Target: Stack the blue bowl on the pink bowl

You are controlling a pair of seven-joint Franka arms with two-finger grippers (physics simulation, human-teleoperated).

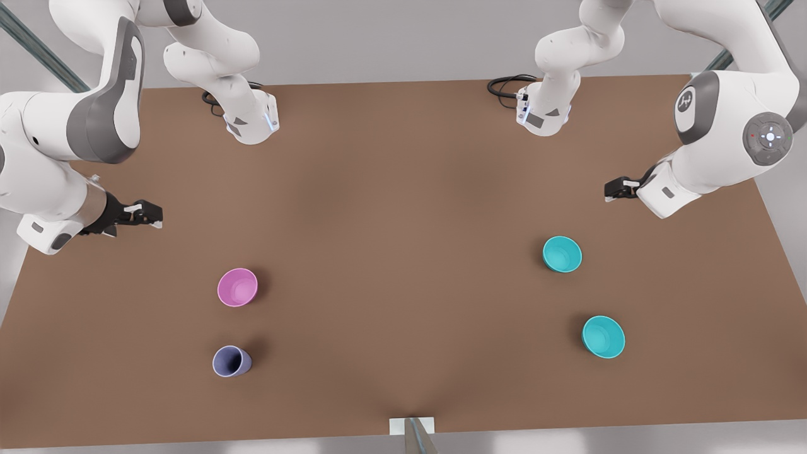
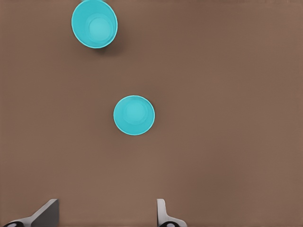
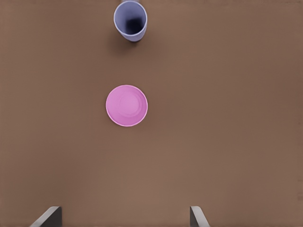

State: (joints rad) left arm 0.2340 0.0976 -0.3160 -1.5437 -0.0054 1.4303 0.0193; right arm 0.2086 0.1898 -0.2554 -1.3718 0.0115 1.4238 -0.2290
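The left gripper (image 1: 621,189) hangs with fingers (image 2: 163,213) spread, empty, near the closer blue bowl (image 1: 562,254). To do this well, I judge it should drop over one rim wall. The pink bowl (image 1: 238,287) sits well apart, near the right gripper (image 1: 146,214), also spread, waiting.
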